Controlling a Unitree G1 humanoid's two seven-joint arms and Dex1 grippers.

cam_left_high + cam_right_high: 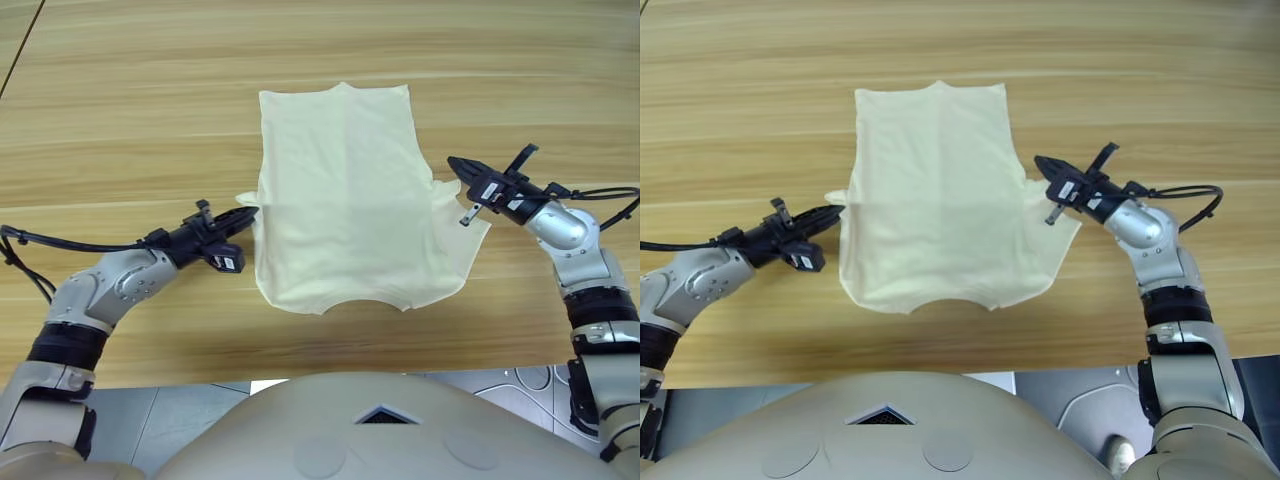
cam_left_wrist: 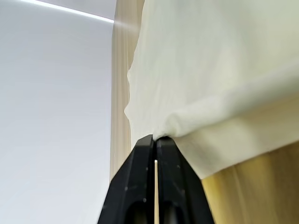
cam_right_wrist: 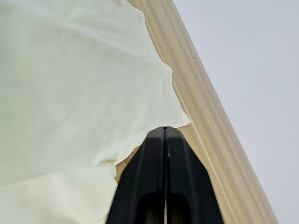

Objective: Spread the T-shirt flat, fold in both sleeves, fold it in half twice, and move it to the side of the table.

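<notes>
Left eye view: the wooden table (image 1: 120,100) runs from the lower part of the frame to the top edge, and the pale yellow T-shirt (image 1: 345,200) lies on it in the middle, its back or front facing up and mostly smooth. The shirt's nearest edge, low in the frame, has a shallow scoop in the middle, and the cloth is widest at the sleeves above it. From there the cloth narrows a little toward a straight far edge in the upper centre.

At lower left the left gripper (image 1: 248,212) points in at the shirt's left edge, about level with a small flap of sleeve that sticks out there. Its two fingers are pressed narrow together. The left wrist view shows a rolled fold of the cloth pinched at their tips, with the shirt spreading away beyond it over the wood.

At the right of the frame, slightly higher, the right gripper (image 1: 455,163) points in at the shirt's right edge, just above the right sleeve. That sleeve lies spread on the table, angling out toward the lower right. This gripper's fingers are also drawn tight together, with no gap between them. In the right wrist view their tips hover above the table, clear of the cloth.

Beyond both grippers the far half of the shirt lies flat, with bare table on either side and behind it.
</notes>
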